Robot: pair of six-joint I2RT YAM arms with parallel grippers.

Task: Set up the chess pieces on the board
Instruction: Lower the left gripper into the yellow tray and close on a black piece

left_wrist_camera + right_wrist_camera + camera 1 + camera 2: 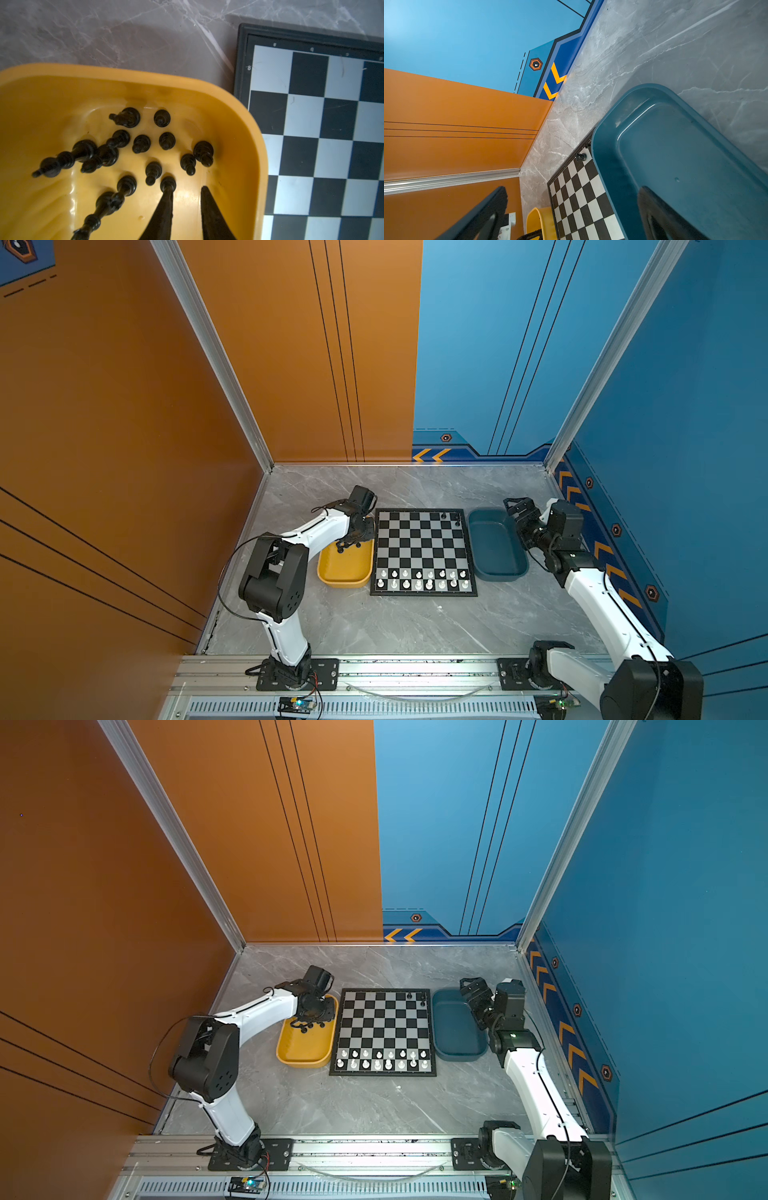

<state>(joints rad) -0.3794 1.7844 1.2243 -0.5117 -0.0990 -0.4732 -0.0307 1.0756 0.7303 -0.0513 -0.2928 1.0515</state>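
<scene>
Several black chess pieces [141,143] lie and stand in the far end of a yellow tray [207,87], seen in both top views [348,546] [307,1026]. My left gripper [186,190] reaches down into that tray [345,583]. It is open by a narrow gap with nothing between the fingers. One fingertip [167,199] touches a small black pawn [168,184]. The board [424,547] [384,1027] lies to the right of the tray, with two black pieces [444,515] at its far right corner. My right gripper [573,191] [512,506] hovers wide open and empty.
White chessmen [422,578] fill the board's two nearest rows. An empty dark blue tray [498,572] [604,166] sits right of the board, under the right gripper. Orange and blue walls enclose the grey marble table [374,622].
</scene>
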